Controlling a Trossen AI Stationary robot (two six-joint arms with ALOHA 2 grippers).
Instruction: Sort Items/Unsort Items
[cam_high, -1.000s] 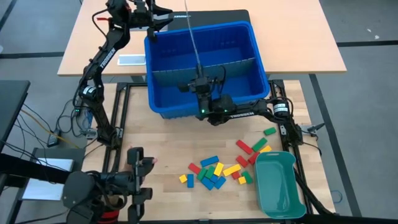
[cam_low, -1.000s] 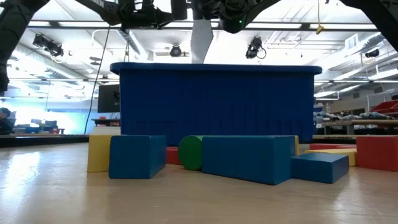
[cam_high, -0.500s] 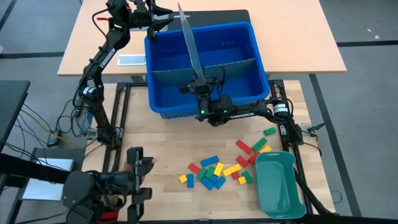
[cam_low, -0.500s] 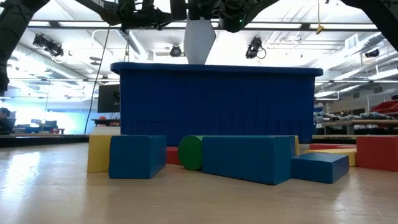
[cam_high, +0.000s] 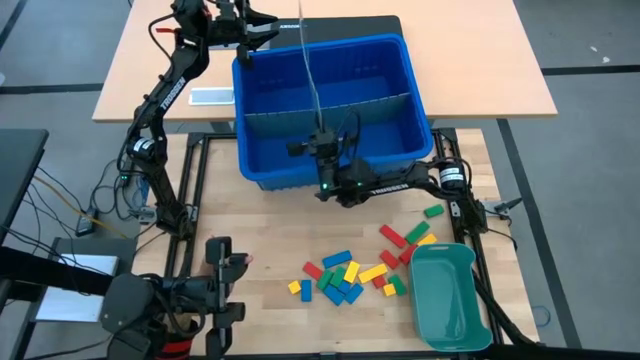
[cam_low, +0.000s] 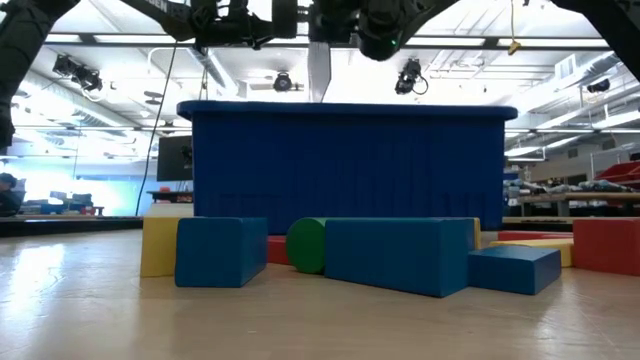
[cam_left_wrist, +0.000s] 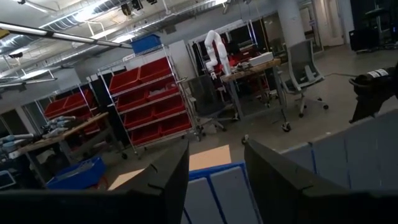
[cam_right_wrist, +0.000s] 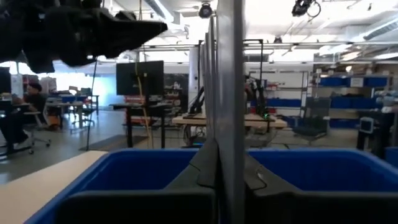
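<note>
Looking down on my rig, I see a pale wooden table top (cam_high: 270, 215) framed by dark rails, with a tan desk (cam_high: 480, 60) butting against its far edge and grey floor around both. A big blue bin (cam_high: 390, 75) straddles the two, split crosswise by a grey partition. The blocks (cam_high: 345, 275), red, yellow, green and blue, lie loose on the wood in front of the bin, a few more scattered toward the teal tray (cam_high: 450, 300) at the near right corner. My right gripper (cam_high: 322, 150) sits over the bin's near half, pinched tight on a thin grey divider sheet (cam_high: 308, 70) that stands on edge, so from above it reads as a mere line. My left gripper (cam_high: 240, 30) hovers at the bin's far left corner, fingers parted with nothing between them. Beyond the table is a workshop: red storage bins on racks, office chairs, ceiling lights, and a seated person (cam_right_wrist: 18, 115) far off. From table height the bin wall hides everything inside it, the nearest blocks fill the foreground, and both grippers are cut off along the top edge. From above, I can see that no block lies in the bin.
</note>
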